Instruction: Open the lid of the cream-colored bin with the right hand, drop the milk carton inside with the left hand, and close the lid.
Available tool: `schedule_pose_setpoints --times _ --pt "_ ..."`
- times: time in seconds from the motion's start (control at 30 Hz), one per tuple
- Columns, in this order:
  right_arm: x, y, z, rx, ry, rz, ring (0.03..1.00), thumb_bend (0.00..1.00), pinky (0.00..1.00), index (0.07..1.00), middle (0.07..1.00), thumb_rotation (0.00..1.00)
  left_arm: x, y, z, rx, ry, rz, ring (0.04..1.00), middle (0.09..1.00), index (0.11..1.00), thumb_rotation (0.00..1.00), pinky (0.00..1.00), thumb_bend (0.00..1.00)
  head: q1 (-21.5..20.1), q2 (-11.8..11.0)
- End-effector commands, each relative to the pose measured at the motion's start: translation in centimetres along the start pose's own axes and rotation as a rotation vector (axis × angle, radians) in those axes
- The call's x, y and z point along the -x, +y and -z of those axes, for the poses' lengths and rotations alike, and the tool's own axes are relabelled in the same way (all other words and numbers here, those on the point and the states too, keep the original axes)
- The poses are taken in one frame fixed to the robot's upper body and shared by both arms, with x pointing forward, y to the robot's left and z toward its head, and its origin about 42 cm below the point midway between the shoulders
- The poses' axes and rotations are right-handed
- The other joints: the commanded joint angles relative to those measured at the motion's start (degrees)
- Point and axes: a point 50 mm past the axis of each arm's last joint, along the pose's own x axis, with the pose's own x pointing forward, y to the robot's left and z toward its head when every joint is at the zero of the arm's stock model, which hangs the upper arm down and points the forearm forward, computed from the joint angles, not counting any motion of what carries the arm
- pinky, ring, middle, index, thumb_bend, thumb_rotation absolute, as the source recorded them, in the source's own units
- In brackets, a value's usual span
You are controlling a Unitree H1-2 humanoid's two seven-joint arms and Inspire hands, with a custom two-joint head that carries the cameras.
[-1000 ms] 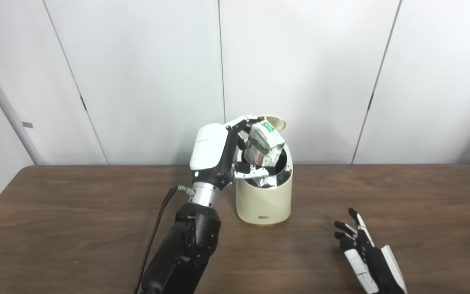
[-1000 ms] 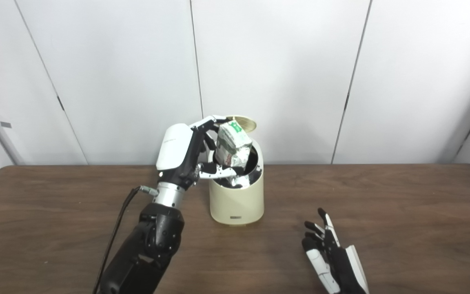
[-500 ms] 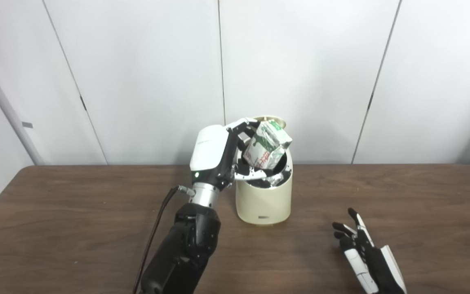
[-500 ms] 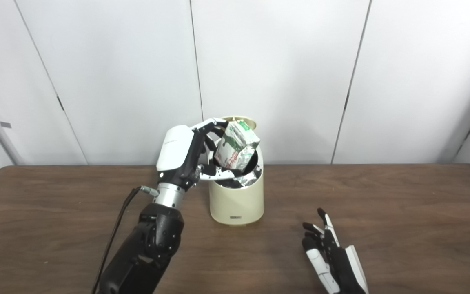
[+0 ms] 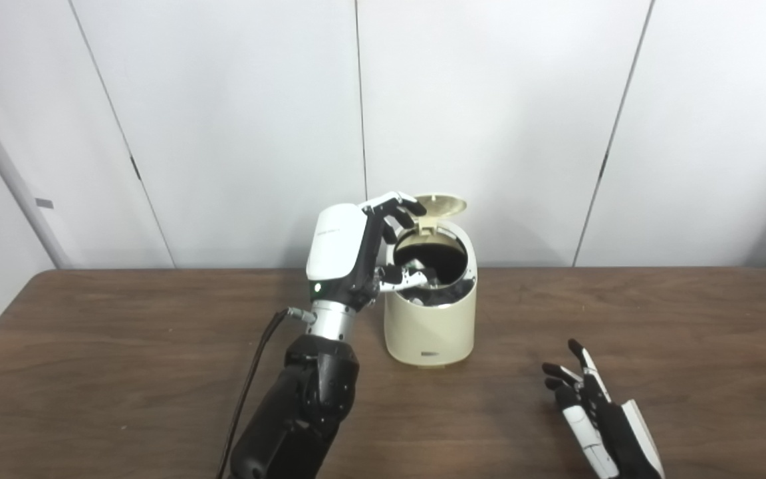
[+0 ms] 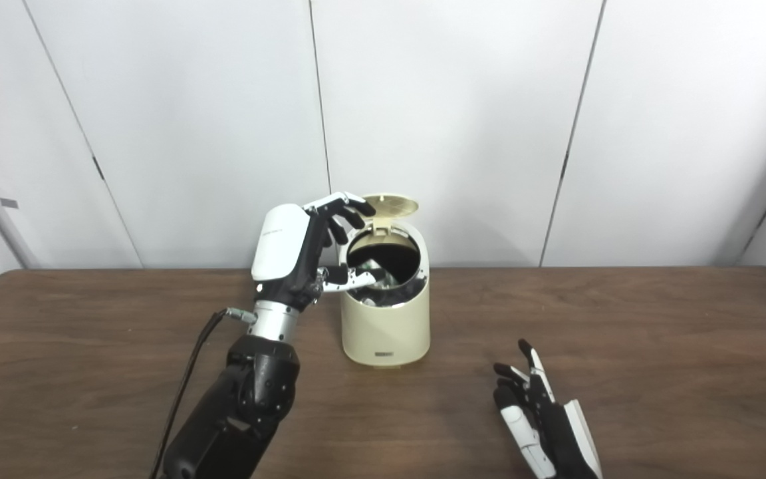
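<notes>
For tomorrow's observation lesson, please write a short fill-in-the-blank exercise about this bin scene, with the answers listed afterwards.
1. The lid of the cream-colored bin stands ____.
2. The left robot hand, beside the bin's mouth, holds ____.
3. The right robot hand rests on the ____, fingers spread.
4. The wooden table is ____ in colour.

Missing words: open; nothing; table; brown

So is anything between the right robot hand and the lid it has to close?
Nothing visible. The right robot hand rests open on the table, and the lid stands raised behind the bin, with bare table between.
</notes>
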Motion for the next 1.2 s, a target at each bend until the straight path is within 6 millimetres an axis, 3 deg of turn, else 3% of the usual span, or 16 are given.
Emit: schedule_pose_setpoints --times 0.0,0.03,0.07,0.1,0.17,0.4,0.43,0.53,0.77,0.9,1.07,1.17 --pt "-0.4 -0.3 -1.2 0.002 -0.061 0.013 0.826 0.60 0.84 0.985 0.838 1.00 -1.4 0.7 -0.9 0.002 -0.071 -0.059 0.394 0.538 0.622 0.00 0.32 0.82 0.1 0.1" --pt "-0.4 -0.3 -1.2 0.000 -0.059 0.012 0.825 0.60 0.84 0.985 0.839 1.00 -1.3 0.7 -0.9 -0.001 -0.074 -0.064 0.392 0.532 0.620 0.00 0.31 0.81 0.1 0.1" --pt "-0.4 -0.3 -1.2 -0.001 -0.057 0.013 0.825 0.61 0.85 0.986 0.839 1.00 -1.3 0.7 -0.9 -0.003 -0.076 -0.067 0.390 0.510 0.619 0.00 0.31 0.68 0.1 0.1" --pt "-0.3 -0.3 -1.2 0.000 -0.056 0.012 0.825 0.61 0.85 0.986 0.839 1.00 -1.3 0.7 -0.8 -0.004 -0.078 -0.072 0.390 0.499 0.618 0.00 0.31 0.62 0.1 0.1" --pt "-0.3 -0.3 -1.2 -0.001 -0.055 0.011 0.828 0.60 0.86 0.988 0.841 1.00 -1.3 0.6 -0.7 -0.004 -0.082 -0.082 0.398 0.490 0.614 0.00 0.32 0.56 0.1 0.2" --pt "-0.3 -0.4 -1.1 0.009 -0.055 0.009 0.828 0.59 0.86 0.989 0.840 1.00 -1.1 0.7 -0.8 0.011 -0.094 -0.098 0.398 0.487 0.606 0.00 0.32 0.55 0.0 0.2" --pt "-0.3 -0.4 -1.1 0.010 -0.055 0.008 0.825 0.59 0.85 0.989 0.841 1.00 -1.1 0.7 -0.8 0.012 -0.098 -0.102 0.394 0.445 0.557 0.00 0.32 0.53 0.0 0.2" --pt "-0.3 -0.4 -1.2 0.007 -0.054 0.011 0.822 0.59 0.85 0.987 0.839 1.00 -0.8 1.1 -0.9 0.029 -0.111 -0.118 0.390 0.420 0.524 0.00 0.32 0.52 0.0 0.2" --pt "-0.3 -0.5 -1.4 0.004 -0.064 0.014 0.818 0.60 0.82 0.986 0.849 1.00 0.6 2.9 -1.3 0.277 -0.010 -0.153 0.406 0.459 0.508 0.00 0.32 0.52 -0.2 0.3" --pt "-0.4 -0.8 -1.8 -0.020 -0.078 0.019 0.808 0.59 0.79 0.984 0.849 1.00 2.7 4.3 -1.2 0.381 0.101 -0.125 0.400 0.448 0.522 0.00 0.30 0.52 -0.2 0.5" --pt "-0.9 -1.5 -2.9 -0.022 -0.102 0.029 0.819 0.58 0.78 0.984 0.857 1.00 5.0 5.9 -0.4 0.390 0.190 -0.109 0.481 0.467 0.517 0.00 0.36 0.52 -0.5 0.6" --pt "-1.8 -2.1 -4.1 -0.023 -0.150 0.038 0.853 0.60 0.83 0.974 0.869 1.00 6.7 6.7 0.2 0.415 0.250 -0.095 0.503 0.572 0.499 0.08 0.39 0.51 -0.5 0.7"
